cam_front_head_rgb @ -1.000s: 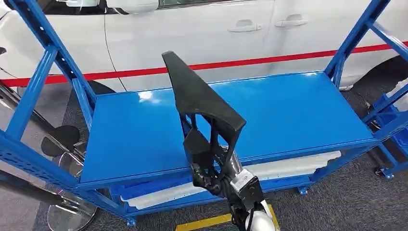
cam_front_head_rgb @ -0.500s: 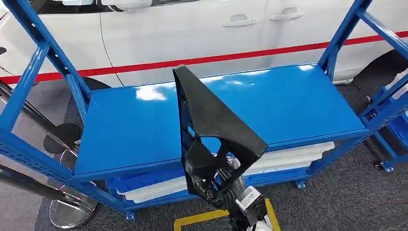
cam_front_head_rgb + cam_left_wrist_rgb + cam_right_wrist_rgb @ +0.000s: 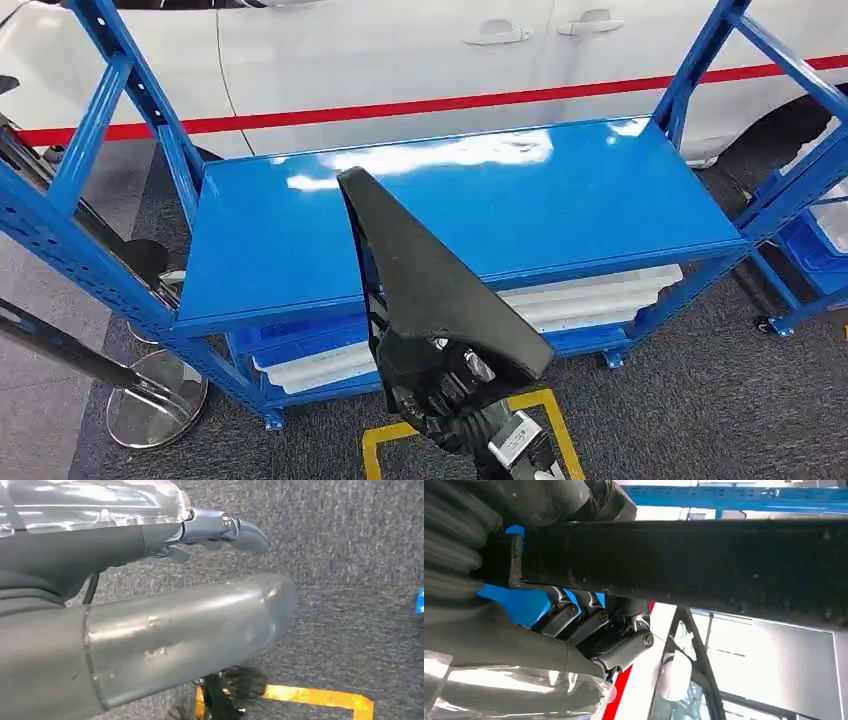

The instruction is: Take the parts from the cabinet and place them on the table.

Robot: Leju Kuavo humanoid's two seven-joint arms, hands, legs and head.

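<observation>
1. Right robot hand [image 3: 440,385] grasping a black part [image 3: 430,275] at its lower framework, fingers [image 3: 589,625] curled under a black bar of it.
2. Black part held upright in the air, wedge-shaped, narrow tip pointing up, in front of the blue counter [image 3: 300,250] and not touching it.
3. Left robot hand [image 3: 220,530] hanging over grey carpet [image 3: 350,540], fingers spread and holding nothing.
4. White panels [image 3: 590,295] lying on the rack's lower shelf.
5. White car [image 3: 400,60] with a red stripe standing behind the rack.
6. Yellow floor tape [image 3: 545,415] just below the right robot hand.
</observation>
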